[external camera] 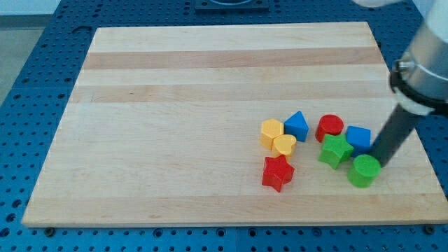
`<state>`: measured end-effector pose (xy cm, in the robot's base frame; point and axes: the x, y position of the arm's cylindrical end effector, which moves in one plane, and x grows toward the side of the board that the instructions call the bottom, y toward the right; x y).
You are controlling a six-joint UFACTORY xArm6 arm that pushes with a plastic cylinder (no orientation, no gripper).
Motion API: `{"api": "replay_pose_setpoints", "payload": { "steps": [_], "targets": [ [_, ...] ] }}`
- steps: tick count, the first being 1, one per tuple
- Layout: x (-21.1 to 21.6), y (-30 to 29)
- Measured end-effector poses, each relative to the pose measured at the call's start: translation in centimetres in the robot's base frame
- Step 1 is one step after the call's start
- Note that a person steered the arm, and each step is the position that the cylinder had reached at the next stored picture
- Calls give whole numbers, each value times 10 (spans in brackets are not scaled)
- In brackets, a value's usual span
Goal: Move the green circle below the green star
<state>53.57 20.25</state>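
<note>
Near the tabletop's (175,84) right edge, my tip (379,163) is seen touching the green circle (364,171), which is judged only partly placed, right of and slightly below the green star (335,150); no pincer is fitted.

Blocks counted: two green (336,150), two blue (297,126), two yellow (271,132), two red (278,172); possibly others hidden.

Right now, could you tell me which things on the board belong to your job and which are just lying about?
Job: green circle, green star, my tip against the circle's upper right edge.

Lying about: red cylinder, two blue blocks, yellow hexagon, yellow heart, red star.
</note>
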Motion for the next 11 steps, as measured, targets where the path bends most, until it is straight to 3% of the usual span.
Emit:
{"api": "replay_pose_setpoints", "payload": {
  "steps": [2,4,5,6,7,10,11],
  "targets": [
    [-10,-30],
    [-8,65],
    [32,80],
    [64,53],
    [69,19],
    [29,-46],
    [29,-27]
  ]
}}
